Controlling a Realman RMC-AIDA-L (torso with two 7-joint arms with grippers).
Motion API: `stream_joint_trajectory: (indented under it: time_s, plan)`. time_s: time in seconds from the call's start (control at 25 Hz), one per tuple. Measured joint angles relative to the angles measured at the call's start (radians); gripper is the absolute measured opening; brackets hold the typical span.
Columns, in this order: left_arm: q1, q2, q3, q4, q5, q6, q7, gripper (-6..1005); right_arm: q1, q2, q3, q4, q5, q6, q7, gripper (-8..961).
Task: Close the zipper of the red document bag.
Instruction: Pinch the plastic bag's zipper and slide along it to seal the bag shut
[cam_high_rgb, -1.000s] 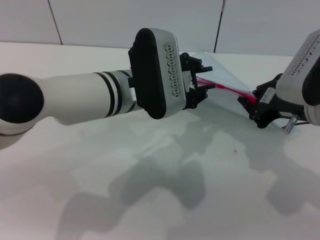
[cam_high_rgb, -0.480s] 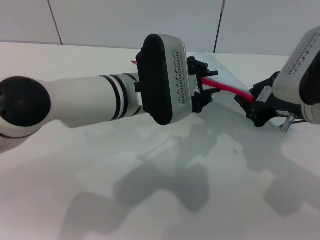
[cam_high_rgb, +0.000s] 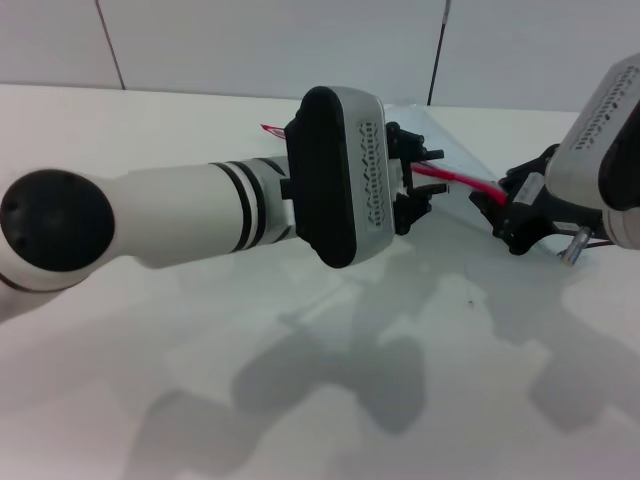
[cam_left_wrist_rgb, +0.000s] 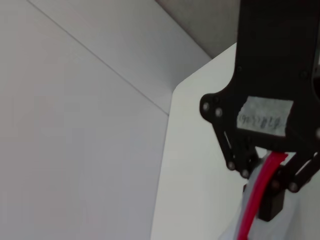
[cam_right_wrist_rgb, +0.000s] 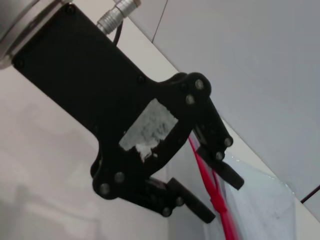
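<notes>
Since a moment ago, the big left arm has slid a little to the right along the red edge, and more red now shows behind it on its left side.

The white table (cam_high_rgb: 150, 400) is the biggest thing, and the red document bag (cam_high_rgb: 455, 150) lies flat on its far right part. It is see-through and pale, so it is hard to spot. The zipper (cam_high_rgb: 450, 178) is the thin red line on the bag's near long edge. It runs from behind the left arm over to the right claw.

How far along is the job? I think it is in the middle. The left claw looks about halfway down the red line, and a stretch of zipper between the two claws may be left to close. The tiny slider is too small to see, so I cannot say for sure which part is shut.

The left arm reaches across from the left, lying almost flat and low over the table. The left gripper (cam_left_wrist_rgb: 272, 187) is part open around the zipper; in the left wrist view the red strip goes right between its black fingers (cam_left_wrist_rgb: 272, 205).

The right arm comes in from the right side, low by the table. The right gripper (cam_right_wrist_rgb: 212, 197) sits at the right end of the zipper. Its fingers (cam_right_wrist_rgb: 227, 175) are nearly shut, with the red strip between them. It looks to be pinching, not released.
</notes>
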Motion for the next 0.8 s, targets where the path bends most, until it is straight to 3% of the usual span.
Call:
stream_joint_trajectory:
  time_s: [0.8]
  plan:
    - [-0.003,0.0,0.021,0.003,-0.008,0.012,-0.006,290,0.003,0.0,0.003,0.006,0.0,0.0,0.0,50]
